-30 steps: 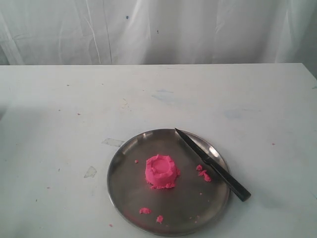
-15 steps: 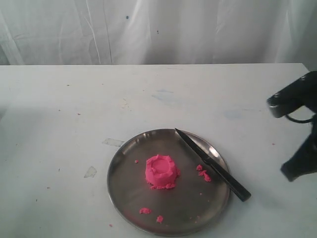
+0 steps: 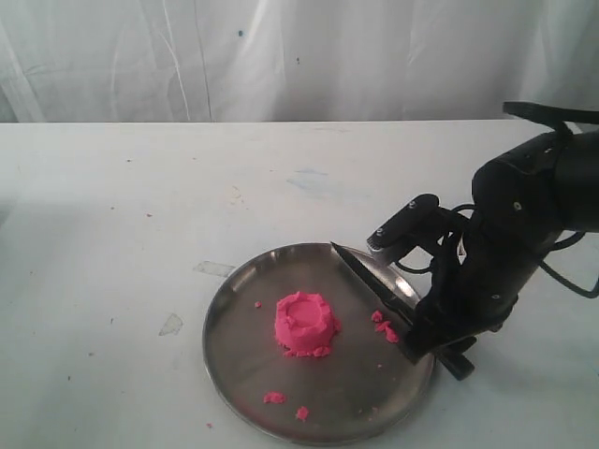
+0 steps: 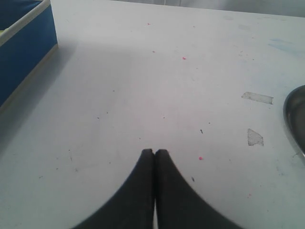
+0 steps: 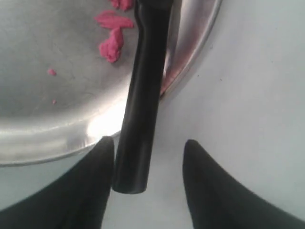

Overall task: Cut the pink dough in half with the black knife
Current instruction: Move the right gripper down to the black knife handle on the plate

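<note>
Right wrist view puts the knife (image 5: 143,109) handle in the gap between my right gripper's (image 5: 148,142) fingers, which stand apart and clamp nothing yet. The handle runs lengthwise down that gap, across the line on which the fingers close, so its long axis suits a squeeze. It sits off-centre, hard by one finger and well clear of the other, and I judge a small sideways shift would centre it. The butt end hangs past the plate (image 5: 190,52) rim over the table, with the blade lying on the plate. In the exterior view the knife slants from its tip at the plate's far edge to the handle at the near right rim, under my right arm. The dough (image 3: 306,323) is one uncut lump mid-plate, left of the blade. My left gripper (image 4: 153,151) has its fingers pressed together over bare table, so the right is the nearer hand.
</note>
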You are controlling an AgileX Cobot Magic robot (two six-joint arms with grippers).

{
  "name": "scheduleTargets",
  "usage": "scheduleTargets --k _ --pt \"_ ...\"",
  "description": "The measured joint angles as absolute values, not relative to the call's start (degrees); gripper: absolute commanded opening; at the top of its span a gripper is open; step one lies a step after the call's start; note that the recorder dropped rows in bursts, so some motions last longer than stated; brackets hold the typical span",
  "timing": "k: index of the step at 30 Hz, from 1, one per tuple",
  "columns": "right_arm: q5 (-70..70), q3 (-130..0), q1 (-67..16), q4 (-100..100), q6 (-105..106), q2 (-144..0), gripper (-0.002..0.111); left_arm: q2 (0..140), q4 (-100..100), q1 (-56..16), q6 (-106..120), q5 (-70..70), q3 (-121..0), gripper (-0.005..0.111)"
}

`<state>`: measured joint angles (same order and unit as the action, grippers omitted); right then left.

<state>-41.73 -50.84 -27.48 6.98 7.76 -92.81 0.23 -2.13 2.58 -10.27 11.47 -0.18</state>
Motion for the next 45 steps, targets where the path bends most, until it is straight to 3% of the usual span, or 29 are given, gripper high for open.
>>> scheduleTargets --k 17,25,31,45 --pt "-41.2 -50.9 -27.6 4.8 6.7 -97.8 0.049 0.2 -2.1 2.6 -10.3 11.5 -0.2 0.0" --pt "-41.3 -51.2 -27.6 3.9 5.0 -98.8 0.023 0.2 -2.1 2.6 -10.3 11.5 -0.2 0.0" --pt "-41.3 -51.3 -27.6 4.0 4.6 -99.0 0.011 0.2 -2.1 2.6 -10.3 11.5 -0.2 0.0" --pt "-53.0 -52.9 -27.6 0.0 4.6 -95.6 0.007 0.2 -2.1 2.6 -10.3 11.5 -0.2 0.0"
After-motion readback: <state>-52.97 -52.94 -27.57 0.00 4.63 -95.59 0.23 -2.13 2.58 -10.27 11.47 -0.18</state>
